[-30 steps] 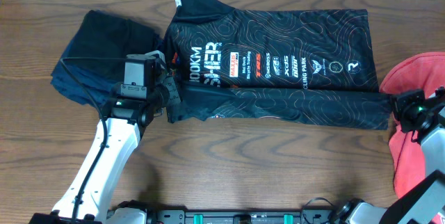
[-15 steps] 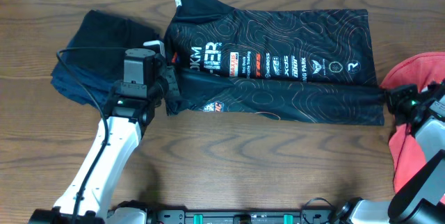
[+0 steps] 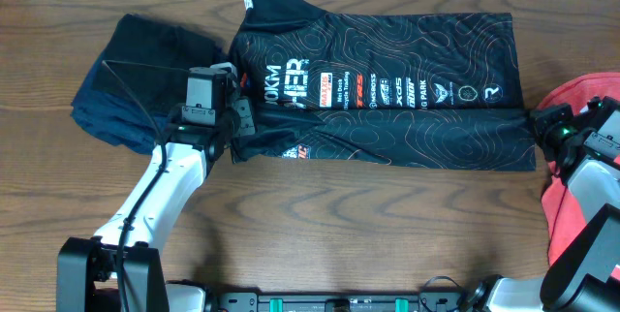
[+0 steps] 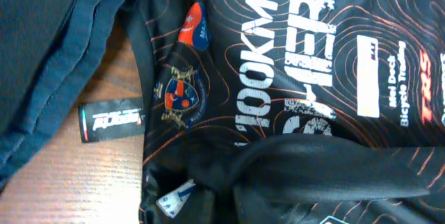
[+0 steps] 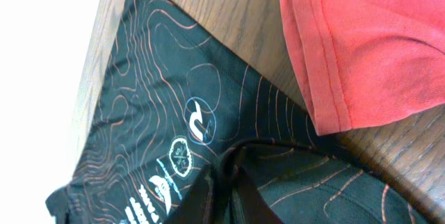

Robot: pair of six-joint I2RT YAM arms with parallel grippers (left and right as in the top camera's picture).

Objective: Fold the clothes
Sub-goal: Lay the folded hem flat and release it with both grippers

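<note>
The left gripper (image 3: 238,126) sits at the left end of the jersey (image 3: 407,50), on a raised fold of black cloth. I cannot tell if it clamps the fold or is loose. The right gripper (image 3: 539,124) is at the right end of the same fold, and it clamps the cloth. The jersey lies flat across the middle of the table (image 3: 339,234), with its near long edge folded over. It is black with thin orange contour lines, white logos and "100KM" letters. A red T-shirt (image 3: 581,94) lies just beside its right end, and a dark blue garment (image 3: 126,70) at its left.
</note>
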